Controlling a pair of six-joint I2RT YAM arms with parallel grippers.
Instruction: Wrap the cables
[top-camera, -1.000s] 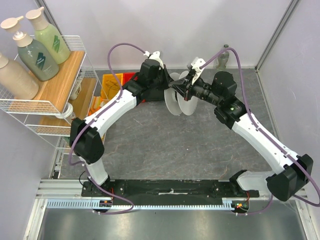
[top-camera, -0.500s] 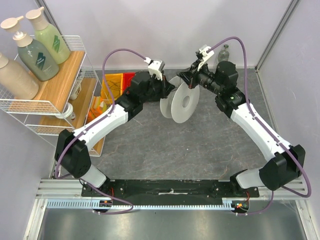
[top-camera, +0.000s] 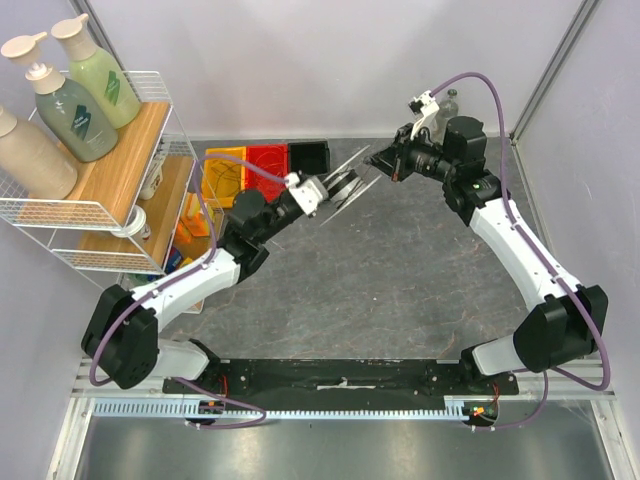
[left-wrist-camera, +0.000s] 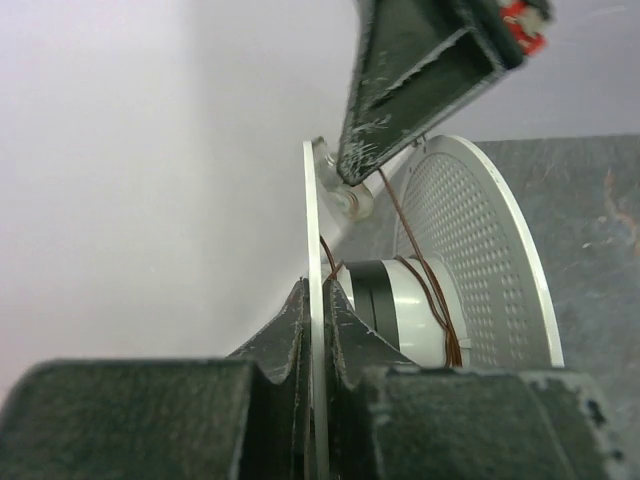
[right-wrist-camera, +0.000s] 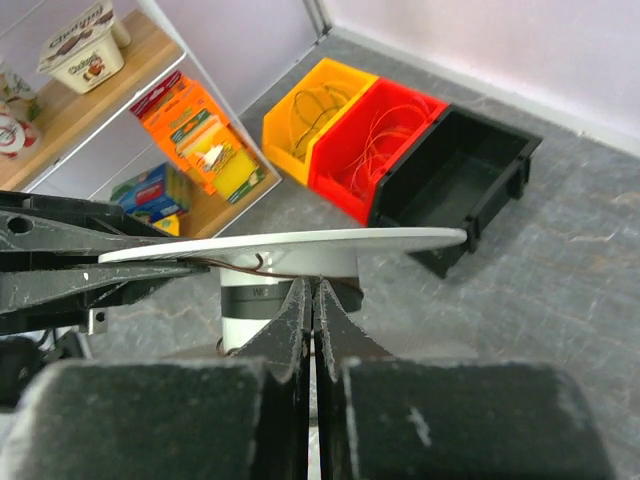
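A white spool (top-camera: 345, 185) with two round flanges hangs above the table's back middle. My left gripper (top-camera: 325, 190) is shut on the thin edge of one flange (left-wrist-camera: 317, 300), a finger on each face. The cable (left-wrist-camera: 437, 305) is a very thin dark brown wire with a few turns around the hub. From there it runs up to my right gripper (left-wrist-camera: 355, 175), which is shut on it just beside the hub. In the right wrist view the cable (right-wrist-camera: 225, 264) passes under the flange (right-wrist-camera: 300, 243) to my right gripper's (right-wrist-camera: 312, 290) closed tips.
Yellow (top-camera: 225, 175), red (top-camera: 268, 160) and black (top-camera: 308, 153) bins stand at the back, behind the spool; the yellow and red ones hold loose wire. A wire rack (top-camera: 120, 160) with bottles fills the left side. A small bottle (top-camera: 450, 103) stands in the back right corner.
The spool has turned from face-on to nearly edge-on and shifted left. My left arm has swung down and left with it. My right gripper has drawn back towards the rear right.
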